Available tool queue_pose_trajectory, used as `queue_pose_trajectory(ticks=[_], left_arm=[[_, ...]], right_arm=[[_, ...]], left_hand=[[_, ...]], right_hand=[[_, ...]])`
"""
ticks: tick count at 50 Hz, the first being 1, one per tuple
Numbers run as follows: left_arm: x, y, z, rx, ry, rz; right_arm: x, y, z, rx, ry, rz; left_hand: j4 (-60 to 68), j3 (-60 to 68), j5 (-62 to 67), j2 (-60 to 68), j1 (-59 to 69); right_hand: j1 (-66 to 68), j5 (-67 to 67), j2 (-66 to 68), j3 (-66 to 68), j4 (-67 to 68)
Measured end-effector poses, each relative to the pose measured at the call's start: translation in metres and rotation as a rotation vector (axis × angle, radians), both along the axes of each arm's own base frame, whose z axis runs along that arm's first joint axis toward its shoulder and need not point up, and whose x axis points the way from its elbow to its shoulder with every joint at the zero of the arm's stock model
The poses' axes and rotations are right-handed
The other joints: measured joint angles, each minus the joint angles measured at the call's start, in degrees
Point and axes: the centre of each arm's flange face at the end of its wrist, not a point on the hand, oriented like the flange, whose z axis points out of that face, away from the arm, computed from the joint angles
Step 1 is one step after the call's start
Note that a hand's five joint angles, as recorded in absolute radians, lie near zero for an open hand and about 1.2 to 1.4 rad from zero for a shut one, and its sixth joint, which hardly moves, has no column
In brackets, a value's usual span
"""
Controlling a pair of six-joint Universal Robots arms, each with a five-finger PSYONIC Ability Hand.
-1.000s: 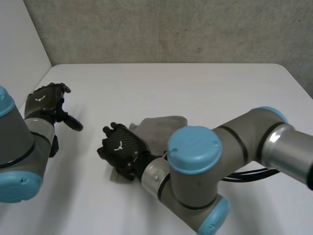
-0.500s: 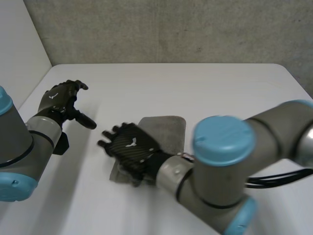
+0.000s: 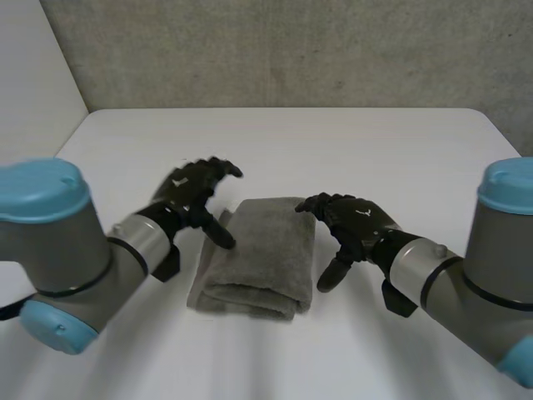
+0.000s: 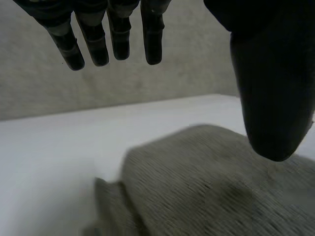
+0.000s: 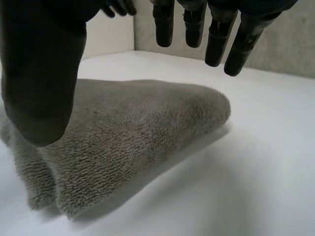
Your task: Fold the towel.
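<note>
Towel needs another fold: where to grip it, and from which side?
Probably the near end of the towel, where layered edges show; the far end looks rounded. The open left hand and right hand could each pinch a corner from its side.

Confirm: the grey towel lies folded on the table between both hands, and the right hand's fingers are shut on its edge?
No: the right hand is open, its fingers clear of the towel, as the right wrist view shows. The towel does lie folded on the table between it and the left hand.
</note>
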Motion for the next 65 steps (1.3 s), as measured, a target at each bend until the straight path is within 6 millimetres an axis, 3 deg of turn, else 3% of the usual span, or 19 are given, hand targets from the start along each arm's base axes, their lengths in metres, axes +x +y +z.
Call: queue_pose_trajectory(ticks=[5,14,30,46,50,56,62,65], left_arm=[[-0.012,0.009,-0.019,0.036,-0.032,-0.041],[-0.013,0.014,-0.041,0.052,-0.110,-0.061],[0.000,0.016,-0.051,0.073,-0.159,-0.038],[0.008,0.016,-0.055,0.082,-0.192,0.020],[0.009,0.015,-0.053,0.070,-0.204,0.034],[0.009,0.011,-0.036,0.020,-0.189,0.046],[0.008,0.008,0.003,-0.077,-0.127,0.064],[0.008,0.005,0.031,-0.150,-0.085,0.090]], right_arm=[[0.008,-0.016,-0.025,0.085,-0.058,-0.055],[0.021,-0.028,-0.051,0.120,-0.065,-0.116],[0.051,-0.026,-0.060,0.069,-0.052,-0.076],[0.059,-0.026,-0.073,0.028,0.018,-0.030],[0.058,-0.025,-0.067,0.005,0.025,-0.022],[0.056,-0.020,-0.033,-0.064,-0.005,-0.006],[0.044,-0.014,0.011,-0.168,-0.041,-0.018],[0.030,-0.017,0.036,-0.230,-0.050,-0.063]], left_hand=[[0.00,0.00,0.00,0.00,0.00],[0.00,0.00,0.00,0.00,0.00],[0.00,0.00,0.00,0.00,0.00],[0.00,0.00,0.00,0.00,0.00],[0.00,0.00,0.00,-0.01,0.00],[0.00,0.00,0.00,-0.01,0.00],[0.00,0.00,0.00,-0.03,0.00],[0.00,0.00,0.00,-0.03,0.00]], right_hand=[[0.00,0.00,0.00,0.00,0.00],[0.00,0.00,0.00,0.00,0.00],[0.00,0.00,0.00,0.00,0.00],[-0.67,0.00,0.00,0.00,0.00],[-0.85,0.00,0.00,0.00,0.00],[-0.84,0.00,0.00,0.00,0.00],[-0.85,0.00,0.00,0.00,0.00],[-0.85,0.00,0.00,0.00,0.00]])
